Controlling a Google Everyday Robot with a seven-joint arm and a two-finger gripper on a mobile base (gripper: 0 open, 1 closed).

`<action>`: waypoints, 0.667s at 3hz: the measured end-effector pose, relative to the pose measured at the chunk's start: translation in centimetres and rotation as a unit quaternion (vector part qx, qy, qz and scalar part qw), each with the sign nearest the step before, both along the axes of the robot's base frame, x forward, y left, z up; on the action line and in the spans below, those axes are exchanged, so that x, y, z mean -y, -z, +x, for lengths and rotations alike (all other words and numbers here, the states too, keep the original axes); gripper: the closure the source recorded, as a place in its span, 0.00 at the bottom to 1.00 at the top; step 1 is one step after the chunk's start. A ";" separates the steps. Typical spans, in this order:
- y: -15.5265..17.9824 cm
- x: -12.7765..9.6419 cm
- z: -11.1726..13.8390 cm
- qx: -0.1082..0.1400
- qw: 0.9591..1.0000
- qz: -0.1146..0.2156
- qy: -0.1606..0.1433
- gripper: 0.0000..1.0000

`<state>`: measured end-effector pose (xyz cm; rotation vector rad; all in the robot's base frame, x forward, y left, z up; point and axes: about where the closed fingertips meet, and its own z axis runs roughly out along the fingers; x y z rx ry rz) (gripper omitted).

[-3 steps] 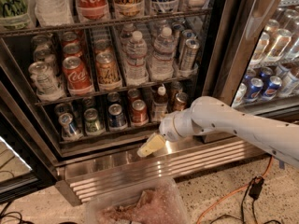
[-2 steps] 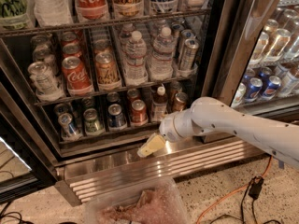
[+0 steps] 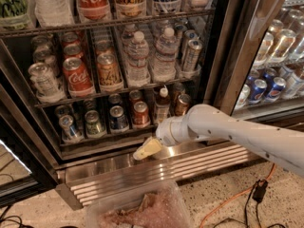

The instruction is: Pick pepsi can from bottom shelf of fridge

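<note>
The fridge [image 3: 227,56] stands open with a dark interior. On the bottom shelf [image 3: 97,145] the pepsi can [image 3: 118,118], dark blue with a silver top, stands upright between a green can [image 3: 93,124] and a red can [image 3: 141,114]. My gripper [image 3: 145,149], cream-coloured on a white arm reaching in from the right, hangs in front of the shelf's steel lip. It is below and slightly right of the pepsi can and holds nothing.
A small bottle [image 3: 162,104] and a brown can [image 3: 182,104] stand right of the red can. The ribbed base grille [image 3: 142,175] runs below the gripper. A clear plastic bin [image 3: 137,207] and an orange cable [image 3: 228,204] lie on the floor. A second cooler [image 3: 266,87] stands at the right.
</note>
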<state>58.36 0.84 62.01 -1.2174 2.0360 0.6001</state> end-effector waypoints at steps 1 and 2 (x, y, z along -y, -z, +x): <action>3.2 -3.0 0.2 0.002 0.999 0.037 0.002 0.00; 4.7 -5.5 0.7 0.020 0.997 0.069 0.010 0.00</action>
